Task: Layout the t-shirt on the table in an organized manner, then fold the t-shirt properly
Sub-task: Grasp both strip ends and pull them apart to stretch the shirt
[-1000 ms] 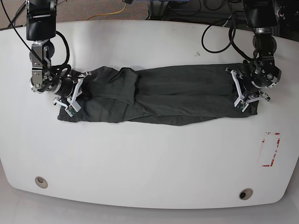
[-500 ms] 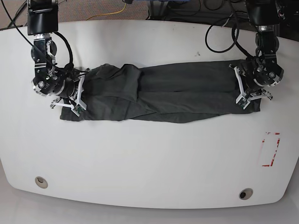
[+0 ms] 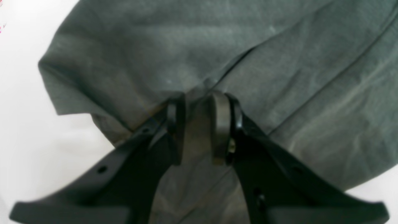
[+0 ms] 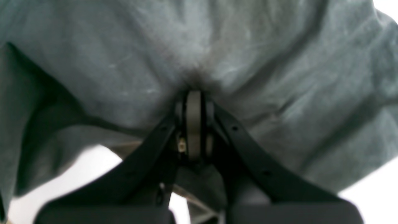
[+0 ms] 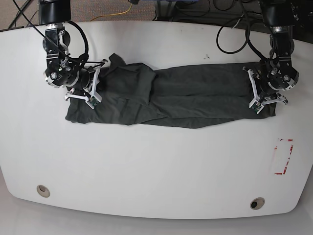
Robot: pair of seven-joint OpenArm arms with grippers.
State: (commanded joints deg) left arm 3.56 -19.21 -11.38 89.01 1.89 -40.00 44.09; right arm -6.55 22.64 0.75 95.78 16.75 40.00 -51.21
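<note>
The white table fills the base view, its near edge carrying two round holes at 7 and 5 o'clock and a red tape rectangle at 4 o'clock. Beyond them, across the middle toward 12 o'clock, the dark grey t-shirt lies stretched in a long wrinkled band from 9 to 3 o'clock, folded lengthwise with overlapping layers. At its 3 o'clock end the left gripper pinches the cloth; the left wrist view shows its fingers close together with a fold of fabric between them. At the 9 o'clock end the right gripper clamps the other end, fingers pressed tight on bunched cloth. Cables trail at the far edge.
</note>
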